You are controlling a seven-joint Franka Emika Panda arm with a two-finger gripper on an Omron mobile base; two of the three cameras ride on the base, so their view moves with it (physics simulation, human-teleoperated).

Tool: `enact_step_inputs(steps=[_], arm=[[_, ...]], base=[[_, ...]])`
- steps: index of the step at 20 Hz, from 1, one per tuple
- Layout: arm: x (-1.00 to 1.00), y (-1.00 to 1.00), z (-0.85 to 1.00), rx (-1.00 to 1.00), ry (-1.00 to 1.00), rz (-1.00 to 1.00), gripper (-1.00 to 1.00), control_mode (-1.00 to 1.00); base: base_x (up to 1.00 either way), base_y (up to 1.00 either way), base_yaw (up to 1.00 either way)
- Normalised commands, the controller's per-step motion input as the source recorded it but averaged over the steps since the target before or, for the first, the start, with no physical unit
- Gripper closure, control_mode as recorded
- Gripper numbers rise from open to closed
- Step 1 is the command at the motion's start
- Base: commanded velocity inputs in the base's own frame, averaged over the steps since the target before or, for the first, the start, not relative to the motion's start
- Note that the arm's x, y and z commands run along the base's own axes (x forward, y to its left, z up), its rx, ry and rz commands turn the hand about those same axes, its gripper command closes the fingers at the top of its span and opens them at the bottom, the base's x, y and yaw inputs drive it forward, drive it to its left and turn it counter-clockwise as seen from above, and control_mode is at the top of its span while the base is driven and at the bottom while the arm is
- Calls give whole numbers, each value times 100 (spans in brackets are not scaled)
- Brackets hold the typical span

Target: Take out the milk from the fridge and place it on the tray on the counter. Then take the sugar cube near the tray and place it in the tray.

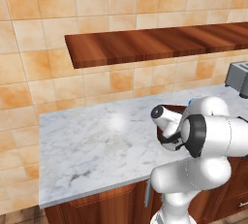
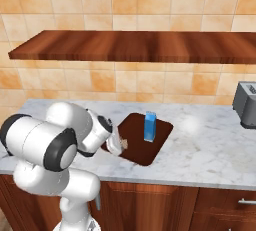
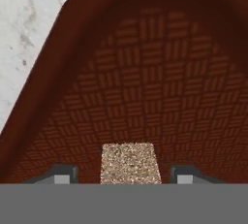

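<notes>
Orange-tiled wall, two reddish wooden shelves (image 2: 135, 45), white-grey veined marble desk (image 1: 92, 155) over reddish-brown cabinets; silver toaster (image 2: 246, 104) at far right end.

Flat dark brown square tray with rounded corners (image 2: 157, 147) sits on the desk. Small blue milk carton with white gabled top (image 2: 149, 126) stands upright inside it, toward the back half. Milk step looks done.

Tiny brownish-tan speckled sugar cube (image 3: 130, 163) sits between the two dark finger tips of the end effector (image 3: 125, 175), over the tray's hatched floor. Fingers stand apart with a clear gap on each side of the cube, so they are opened wider than the cube and not pinching it. Right base view shows the cube (image 2: 124, 144) just beside the end effector (image 2: 118, 147) at the tray's near-left corner, well apart from the carton.

Key relation: cube lies straight ahead along the hand's axis, centred between the fingers, roughly square so no long axis to line up. Cannot tell if the cube is resting on the tray floor or just above it; the look of it says resting, released.

Judgement: task nearly finished or finished; next move is probably a straight retreat upward, keeping fingers wide so neither one clips the cube or drags it over the tray rim.
</notes>
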Motion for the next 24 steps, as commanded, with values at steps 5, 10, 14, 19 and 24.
enact_step_inputs(steps=[5, 10, 14, 19, 24], arm=[[-16, 0, 75, -1, -10, 0, -100, -100], [-66, -6, 95, -3, -8, 8, -100, -100], [-100, -16, 100, -6, -1, 15, -100, -100], [-99, -24, 100, -1, 0, 17, -100, -100], [-99, -5, 100, 0, 0, 12, -100, -100]], base=[[0, 0, 0], [0, 0, 0], [0, 0, 0], [0, 0, 0], [0, 0, 0]])
